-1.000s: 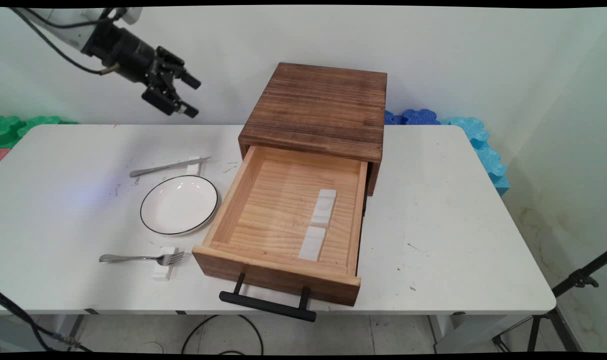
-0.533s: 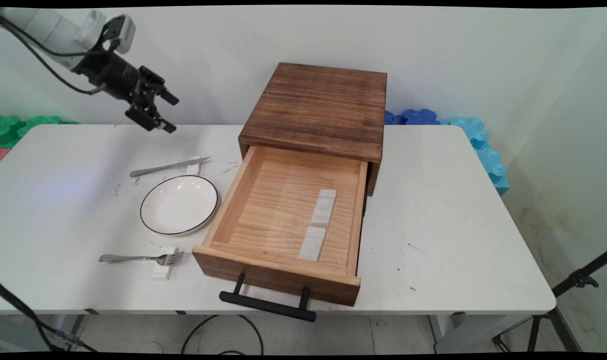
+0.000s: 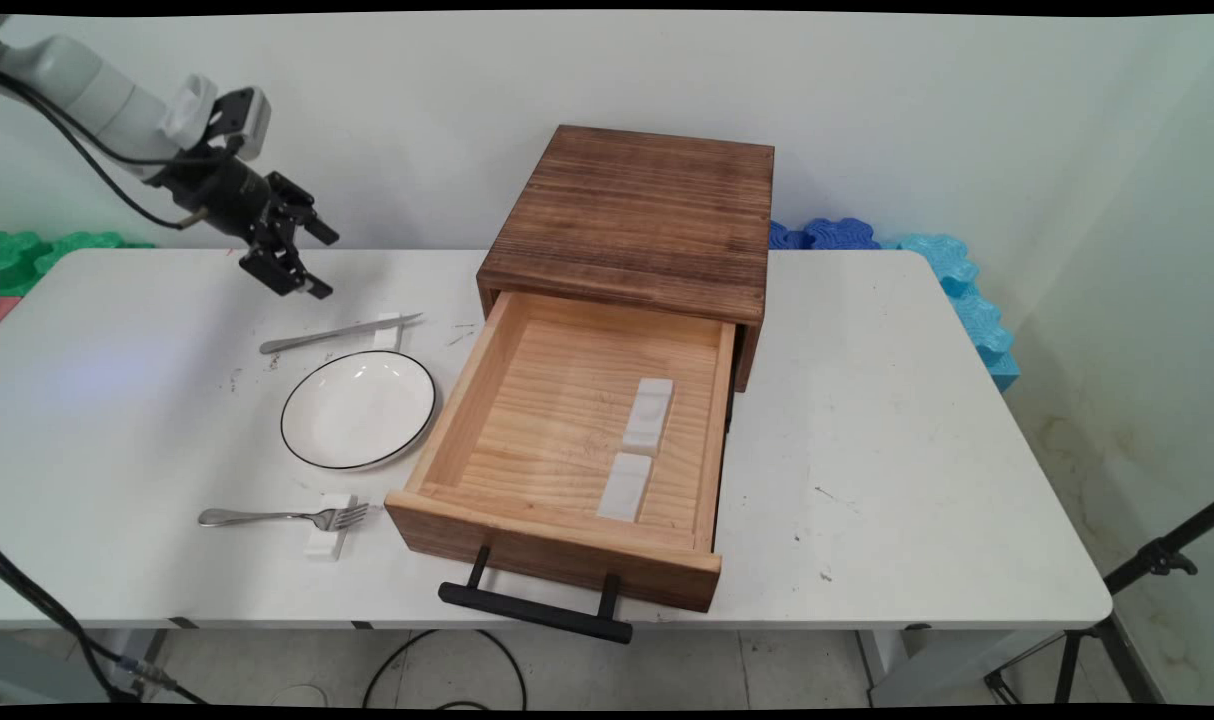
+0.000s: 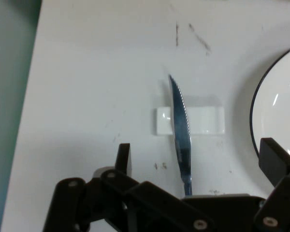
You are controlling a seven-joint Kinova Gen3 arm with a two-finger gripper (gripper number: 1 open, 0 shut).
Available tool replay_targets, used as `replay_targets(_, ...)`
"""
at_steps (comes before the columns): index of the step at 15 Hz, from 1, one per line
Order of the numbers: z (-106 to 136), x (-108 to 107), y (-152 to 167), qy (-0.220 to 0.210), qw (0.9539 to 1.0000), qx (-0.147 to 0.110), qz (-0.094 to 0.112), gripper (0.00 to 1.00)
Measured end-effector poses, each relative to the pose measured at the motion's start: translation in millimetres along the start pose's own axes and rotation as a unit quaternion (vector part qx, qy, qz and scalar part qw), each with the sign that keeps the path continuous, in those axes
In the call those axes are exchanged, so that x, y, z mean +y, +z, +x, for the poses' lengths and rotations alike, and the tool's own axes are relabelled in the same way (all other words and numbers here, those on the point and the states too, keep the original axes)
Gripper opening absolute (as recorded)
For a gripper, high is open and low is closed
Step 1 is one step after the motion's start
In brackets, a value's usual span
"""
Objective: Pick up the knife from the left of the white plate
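**Arm and gripper: pose as I see it from the console**

Arm [image 3: 77,85]: one white arm, entering from the upper left of the main view, sloping down and rightward over the table's far left corner. Black cables hang along it.

Wrist: white collar, then a black body, angled downward toward the table's far edge.

Gripper [image 3: 312,262]: black, two fingers, held in the air above the table's far left area, touching nothing. Fingers [image 4: 123,157] spread apart, nothing between them; in the hand view they rise from the bottom edge, one at left, one at right.
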Motion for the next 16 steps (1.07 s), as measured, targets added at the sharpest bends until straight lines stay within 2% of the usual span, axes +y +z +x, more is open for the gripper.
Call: replay_targets(16,-29,3,52,0.008,0.9991,-0.041,-0.004,1.0)
